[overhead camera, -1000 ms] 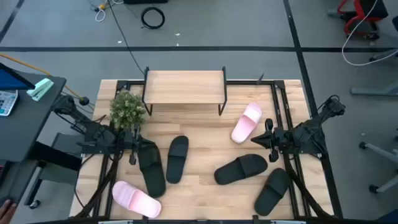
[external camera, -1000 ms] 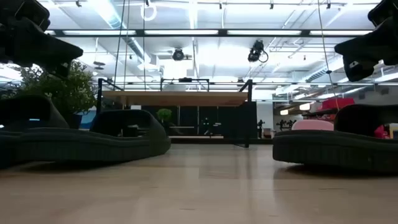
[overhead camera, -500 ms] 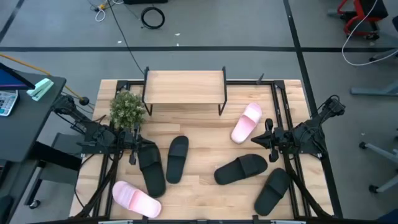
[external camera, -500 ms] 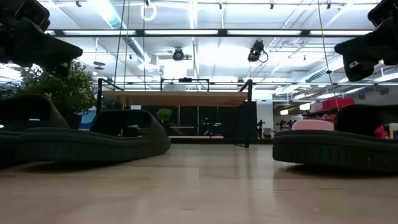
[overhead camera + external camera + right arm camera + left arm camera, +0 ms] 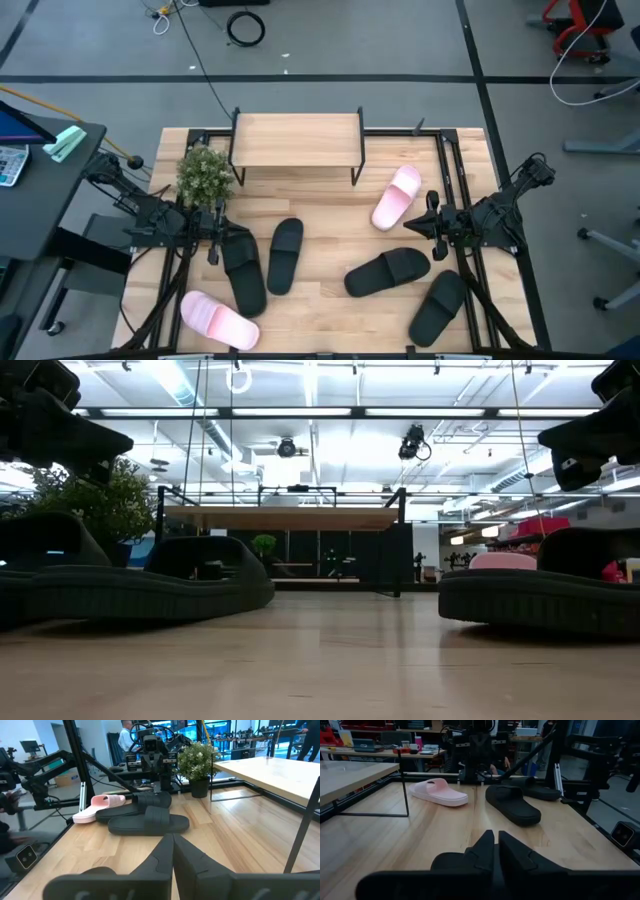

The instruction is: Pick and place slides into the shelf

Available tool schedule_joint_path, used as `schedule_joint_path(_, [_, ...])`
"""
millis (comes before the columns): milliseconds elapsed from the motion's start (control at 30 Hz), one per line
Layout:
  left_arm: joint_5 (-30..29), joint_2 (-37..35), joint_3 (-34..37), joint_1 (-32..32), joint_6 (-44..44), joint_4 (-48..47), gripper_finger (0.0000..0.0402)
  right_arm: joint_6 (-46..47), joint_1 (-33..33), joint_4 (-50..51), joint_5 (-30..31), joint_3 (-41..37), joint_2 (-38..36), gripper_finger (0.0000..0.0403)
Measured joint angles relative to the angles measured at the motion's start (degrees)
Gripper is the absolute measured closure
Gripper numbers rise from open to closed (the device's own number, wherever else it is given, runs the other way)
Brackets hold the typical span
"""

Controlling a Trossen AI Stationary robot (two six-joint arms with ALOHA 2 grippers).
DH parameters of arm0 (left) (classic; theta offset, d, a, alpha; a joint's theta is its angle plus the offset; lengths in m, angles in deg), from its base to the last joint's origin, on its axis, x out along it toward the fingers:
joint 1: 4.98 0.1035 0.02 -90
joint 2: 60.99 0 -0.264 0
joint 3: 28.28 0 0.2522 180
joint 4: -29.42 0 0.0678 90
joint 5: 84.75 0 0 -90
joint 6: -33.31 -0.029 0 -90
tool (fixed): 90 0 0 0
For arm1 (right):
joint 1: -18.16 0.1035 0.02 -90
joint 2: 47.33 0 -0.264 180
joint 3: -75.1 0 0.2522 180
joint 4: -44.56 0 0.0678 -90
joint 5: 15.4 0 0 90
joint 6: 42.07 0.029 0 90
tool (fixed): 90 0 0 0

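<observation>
the table carries the shelf at its far edge, with nothing on its top board, and the slides lie in front: four black and two pink. the left gripper hovers closed and empty over a black slide; the right gripper, also closed and empty, hovers beside the pink one.

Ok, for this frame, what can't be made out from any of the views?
- Space under the shelf: in the high view its top board covers it; in the low view it is too far to tell what is inside.
- Pink slide near the front edge: partly behind black slides in the right wrist view.
- Potted plant: pot hidden under its foliage from above.
</observation>
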Motion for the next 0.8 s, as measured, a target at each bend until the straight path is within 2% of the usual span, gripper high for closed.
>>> schedule_joint_path(500, [0.0, 0.0, 0.0, 0.0, 0.0, 0.0, 0.0366, 0.0, 0.0, 0.0, 0.0, 0.0, 0.0, 0.0389])
schedule_joint_path(800, [0.0, 0.0, 0.0, 0.0, 0.0, 0.0, 0.0378, 0.0, 0.0, 0.0, 0.0, 0.0, 0.0, 0.0389])
